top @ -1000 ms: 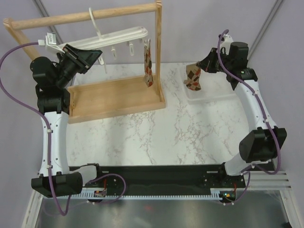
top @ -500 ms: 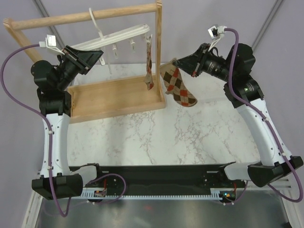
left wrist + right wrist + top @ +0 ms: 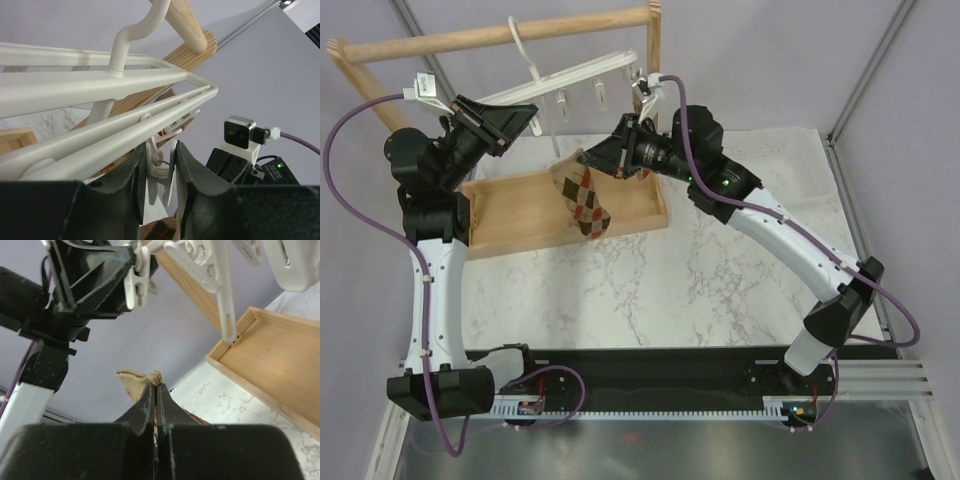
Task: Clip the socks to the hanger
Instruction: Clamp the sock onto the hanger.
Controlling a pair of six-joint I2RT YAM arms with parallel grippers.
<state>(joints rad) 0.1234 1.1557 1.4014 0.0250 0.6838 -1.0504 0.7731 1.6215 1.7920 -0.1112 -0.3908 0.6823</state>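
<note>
Sock [image 3: 582,195] delivery to hanger [image 3: 570,78].
Swung leftward across table within the last second; now dangling just below right pincer [image 3: 156,387], clamped fully shut on cuff, close beside left pincer [image 3: 161,190]. Left pincer squeezed around hanger clip [image 3: 160,170], nearly closed. Probably means clipping next: cuff to be raised into that clip. No readable writing or brand anywhere.

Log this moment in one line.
left fingers: shut on clip of hanger | right fingers: shut on sock cuff | sock: dangling, not yet clipped
</note>
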